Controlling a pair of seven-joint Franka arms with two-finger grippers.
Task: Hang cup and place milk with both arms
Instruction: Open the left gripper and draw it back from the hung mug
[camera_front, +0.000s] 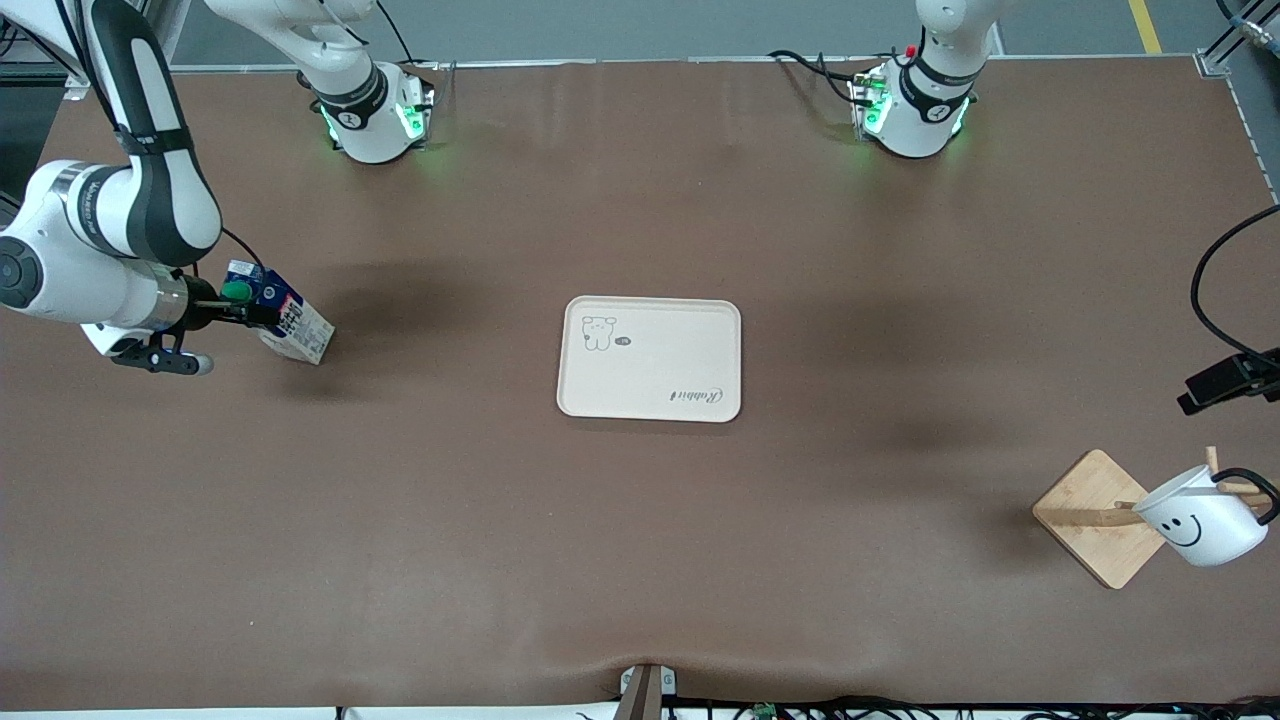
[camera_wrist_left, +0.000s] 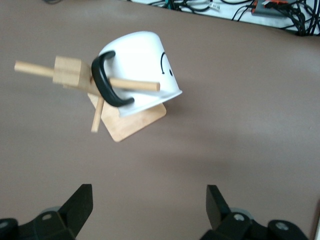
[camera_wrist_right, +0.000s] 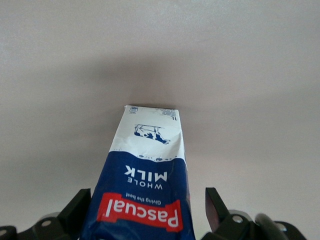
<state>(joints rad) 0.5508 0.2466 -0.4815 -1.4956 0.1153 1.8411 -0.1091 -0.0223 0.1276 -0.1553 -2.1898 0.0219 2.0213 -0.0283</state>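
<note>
The white cup (camera_front: 1200, 520) with a smiley face hangs by its black handle on a peg of the wooden rack (camera_front: 1085, 510), near the left arm's end of the table. It also shows in the left wrist view (camera_wrist_left: 142, 55). My left gripper (camera_wrist_left: 147, 192) is open and empty, up in the air beside the rack; its black body shows at the edge of the front view (camera_front: 1225, 382). The blue and white milk carton (camera_front: 292, 322) stands at the right arm's end, leaning a little. My right gripper (camera_wrist_right: 147, 195) is open, with a finger on each side of the carton's top (camera_wrist_right: 145, 190).
A cream tray (camera_front: 650, 300) with a bear drawing lies at the table's middle. The two arm bases stand at the edge of the table farthest from the front camera. Cables run along the edge nearest to it.
</note>
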